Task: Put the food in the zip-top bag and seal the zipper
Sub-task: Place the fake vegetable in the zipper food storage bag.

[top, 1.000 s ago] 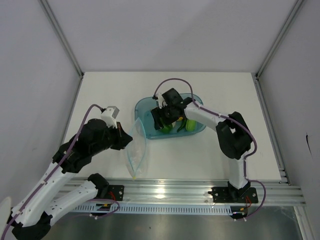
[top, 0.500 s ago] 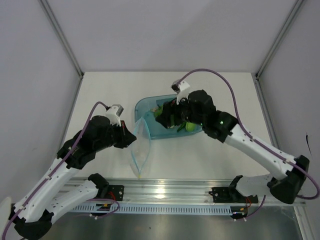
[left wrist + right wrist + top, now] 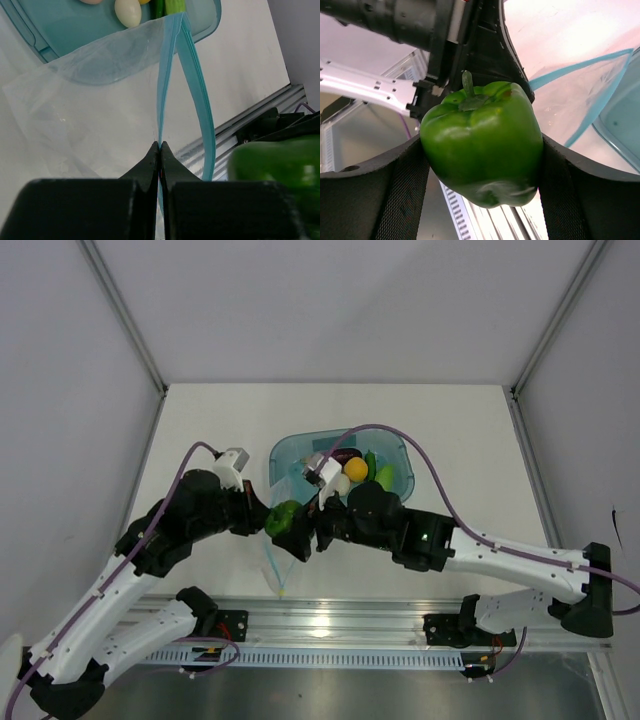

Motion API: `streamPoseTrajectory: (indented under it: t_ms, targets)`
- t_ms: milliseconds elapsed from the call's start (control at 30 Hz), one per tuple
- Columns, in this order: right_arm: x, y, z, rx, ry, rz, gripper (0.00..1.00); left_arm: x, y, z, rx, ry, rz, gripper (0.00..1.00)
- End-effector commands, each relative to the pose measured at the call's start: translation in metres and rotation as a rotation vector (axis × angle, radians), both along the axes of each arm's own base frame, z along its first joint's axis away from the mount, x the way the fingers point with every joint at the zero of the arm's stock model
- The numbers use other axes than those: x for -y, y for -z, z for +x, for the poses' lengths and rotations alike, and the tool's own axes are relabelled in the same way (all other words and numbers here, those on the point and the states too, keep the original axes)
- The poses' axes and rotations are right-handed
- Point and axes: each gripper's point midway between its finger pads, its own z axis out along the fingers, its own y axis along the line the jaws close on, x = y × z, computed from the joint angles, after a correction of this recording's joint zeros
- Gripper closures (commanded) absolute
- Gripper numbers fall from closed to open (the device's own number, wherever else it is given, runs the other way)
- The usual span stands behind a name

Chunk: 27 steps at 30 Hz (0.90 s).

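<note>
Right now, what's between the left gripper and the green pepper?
Left wrist view: the zip-top bag's open mouth. The left gripper pinches one lip of the zipper; the other lip bows out toward the green pepper.

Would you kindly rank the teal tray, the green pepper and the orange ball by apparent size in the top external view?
1. teal tray, clearly largest
2. green pepper, though it is held raised, so nearness to the camera may flatter it
3. orange ball, smallest
</note>
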Motion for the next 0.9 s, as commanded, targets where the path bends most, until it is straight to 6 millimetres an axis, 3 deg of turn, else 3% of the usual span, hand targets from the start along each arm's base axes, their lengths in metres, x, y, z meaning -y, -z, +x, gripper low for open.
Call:
streamPoseTrajectory:
  t_ms: [0, 233, 467, 633, 733, 767, 867]
  targets:
    - [-0.017, -0.005, 0.009, -0.01, 0.094, 0.103, 1.0, 0.006, -0.015, 0.002, 0.026, 0.007, -0.058, 0.99]
    - [-0.009, 0.03, 0.044, -0.084, 0.392, 0.029, 1.0, 0.009, -0.021, -0.003, 0.037, 0.024, -0.103, 0.99]
    - [0.001, 0.06, 0.053, -0.123, 0.478, -0.042, 0.95, 0.007, -0.022, -0.006, 0.044, 0.022, -0.117, 0.99]
    - [-0.01, 0.073, 0.047, -0.15, 0.436, -0.075, 0.86, 0.007, -0.02, -0.009, 0.041, 0.026, -0.13, 0.99]
    - [-0.015, 0.077, 0.047, -0.156, 0.429, -0.097, 0.59, 0.008, -0.016, -0.01, 0.03, 0.03, -0.126, 0.99]
    - [-0.012, 0.08, 0.05, -0.151, 0.452, -0.118, 0.38, 0.008, -0.016, -0.01, 0.03, 0.032, -0.124, 0.99]
    - [-0.011, 0.077, 0.053, -0.141, 0.471, -0.133, 0.15, 0.006, -0.018, -0.01, 0.038, 0.024, -0.124, 0.99]
